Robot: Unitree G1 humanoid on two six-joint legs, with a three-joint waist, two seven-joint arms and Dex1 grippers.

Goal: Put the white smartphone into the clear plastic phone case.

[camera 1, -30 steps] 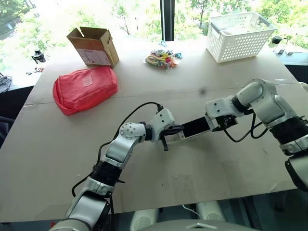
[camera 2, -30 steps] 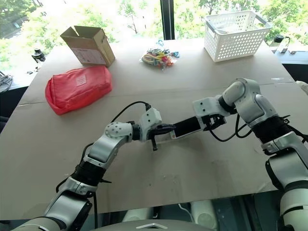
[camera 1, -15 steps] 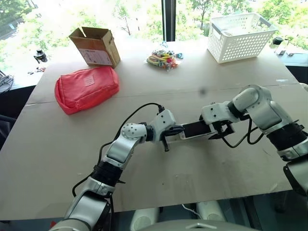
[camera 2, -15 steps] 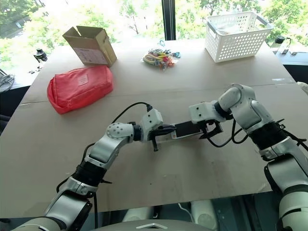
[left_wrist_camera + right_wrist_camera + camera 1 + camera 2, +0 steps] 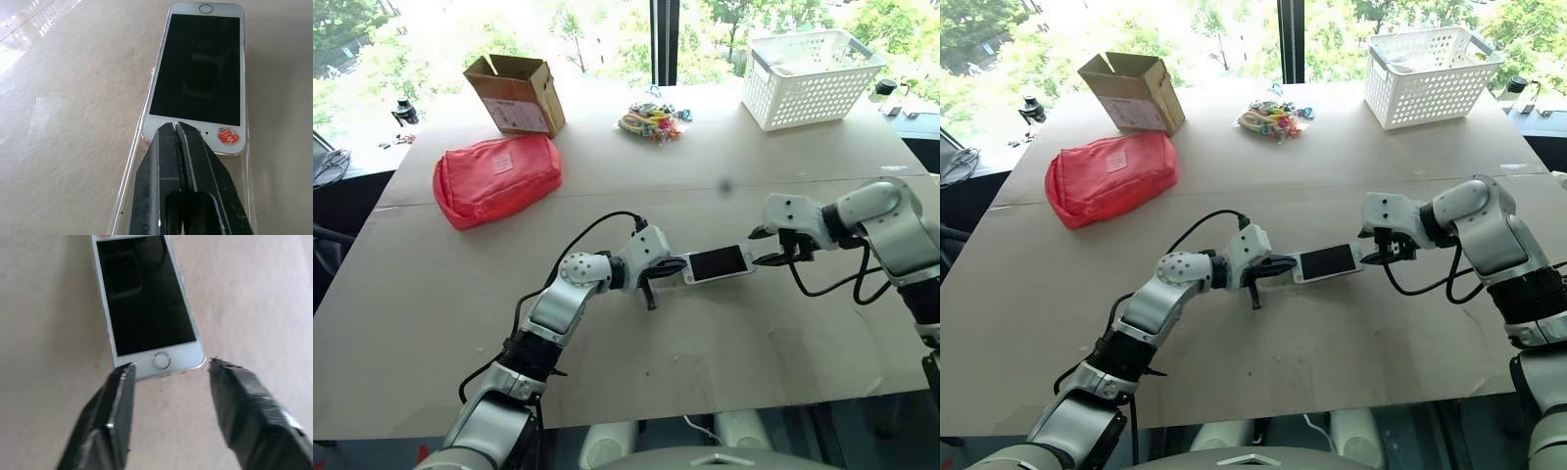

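The white smartphone [image 5: 717,263] lies screen up on the table, between my two grippers. In the left wrist view it rests on the clear plastic phone case [image 5: 131,166], whose thin rim shows along both long sides and runs on under my fingers. My left gripper [image 5: 174,126] is shut, its tips against the phone's end that carries a red sticker. I cannot tell whether they pinch the case. My right gripper [image 5: 171,367] is open just off the home-button end, one finger at each corner, touching nothing.
A red pouch [image 5: 496,179] and an open cardboard box [image 5: 516,94] sit at the far left. A pile of colourful small items [image 5: 651,121] lies at the back middle, and a white basket [image 5: 813,76] at the back right.
My right gripper has begun to close at the phone's right end. The left gripper stayed put. The camera shifted a little.
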